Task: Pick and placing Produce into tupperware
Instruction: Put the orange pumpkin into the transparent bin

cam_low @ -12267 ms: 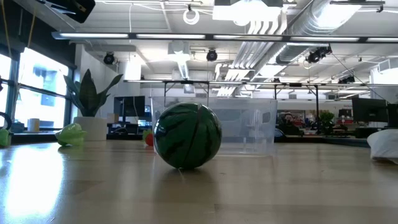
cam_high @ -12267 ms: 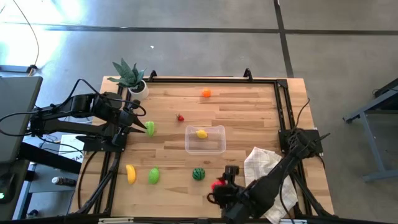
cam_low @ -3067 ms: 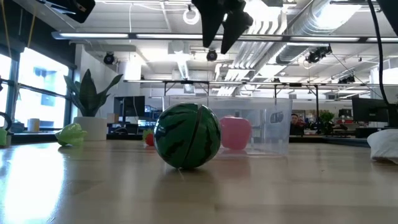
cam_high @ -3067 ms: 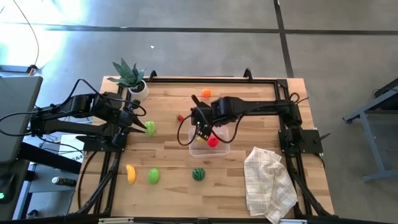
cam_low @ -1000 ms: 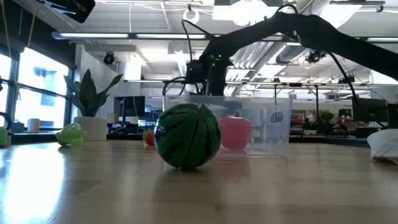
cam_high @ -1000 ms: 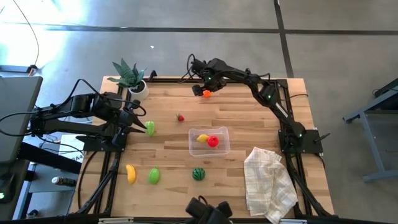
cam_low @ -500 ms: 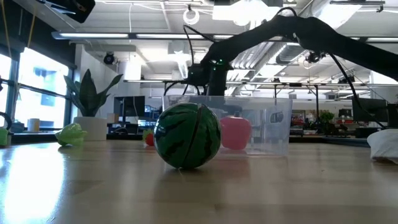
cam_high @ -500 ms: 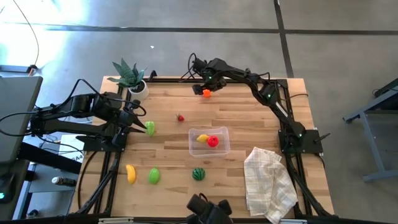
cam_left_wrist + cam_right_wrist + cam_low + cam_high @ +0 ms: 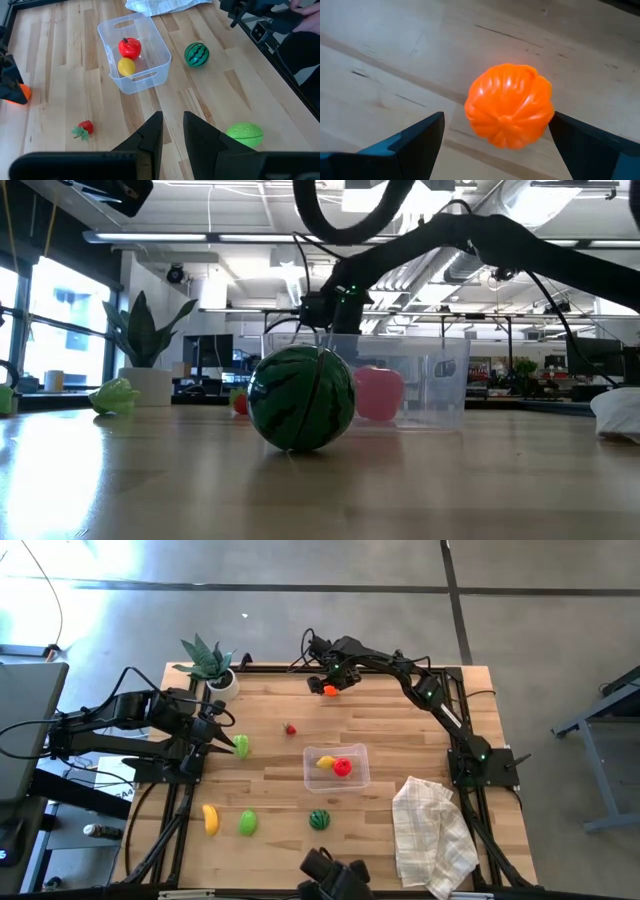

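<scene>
Your right gripper (image 9: pixel 492 137) stands open astride the orange (image 9: pixel 509 106), at 12 o'clock on the table (image 9: pixel 400 740). The round toy may roll off if one finger touches first. The tupperware (image 9: pixel 336 767) sits central. The right wrist view shows the straddle; the high view shows the left gripper (image 9: pixel 228 743) waiting at 9 o'clock, nearly closed.

Daylight floods the floor (image 9: pixel 60 600) at the upper left of the high view, washing it to near white, while the wooden table (image 9: pixel 400 740) is evenly lit with only faint shadows. In the low view the ceiling lights (image 9: pixel 310 205) and the window (image 9: pixel 60 320) glare — the arm (image 9: pixel 480 235) against them is a dark silhouette, and the near tabletop blurs. The watermelon (image 9: pixel 301 398) is fairly crisp. Up close the orange (image 9: pixel 509 106) glows brightly, its edges slightly soft — a soft shadow lies beneath it.
</scene>
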{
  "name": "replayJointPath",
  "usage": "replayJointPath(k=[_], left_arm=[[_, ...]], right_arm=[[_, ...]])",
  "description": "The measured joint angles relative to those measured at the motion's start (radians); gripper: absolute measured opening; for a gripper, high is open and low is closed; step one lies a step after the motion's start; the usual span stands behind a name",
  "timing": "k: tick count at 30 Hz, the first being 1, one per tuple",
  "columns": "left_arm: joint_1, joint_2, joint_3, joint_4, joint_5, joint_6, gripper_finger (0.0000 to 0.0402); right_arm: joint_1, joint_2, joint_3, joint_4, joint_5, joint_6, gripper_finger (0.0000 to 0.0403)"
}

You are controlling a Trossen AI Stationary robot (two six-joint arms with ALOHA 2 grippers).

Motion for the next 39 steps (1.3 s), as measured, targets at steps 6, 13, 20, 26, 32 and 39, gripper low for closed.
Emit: replayJointPath(k=[6, 13, 20, 26, 32, 39], left_arm=[[0.000, 0.000, 0.000, 0.000, 0.000, 0.000, 0.0067], [0.000, 0.000, 0.000, 0.000, 0.000, 0.000, 0.0067], [0.000, 0.000, 0.000, 0.000, 0.000, 0.000, 0.0067], [0.000, 0.000, 0.000, 0.000, 0.000, 0.000, 0.0067], [0.000, 0.000, 0.000, 0.000, 0.000, 0.000, 0.0067], [0.000, 0.000, 0.000, 0.000, 0.000, 0.000, 0.0067]], right_arm=[[-0.008, 0.005, 0.000, 0.002, 0.020, 0.006, 0.0348], [-0.016, 0.014, 0.000, 0.013, 0.019, 0.011, 0.0348], [-0.015, 0.021, 0.000, 0.028, 0.016, 0.007, 0.0340], [-0.015, 0.021, 0.000, 0.041, 0.014, 0.006, 0.0316], [-0.015, 0.021, 0.000, 0.047, 0.011, 0.003, 0.0309], [-0.015, 0.022, 0.000, 0.047, 0.011, 0.003, 0.0309]])
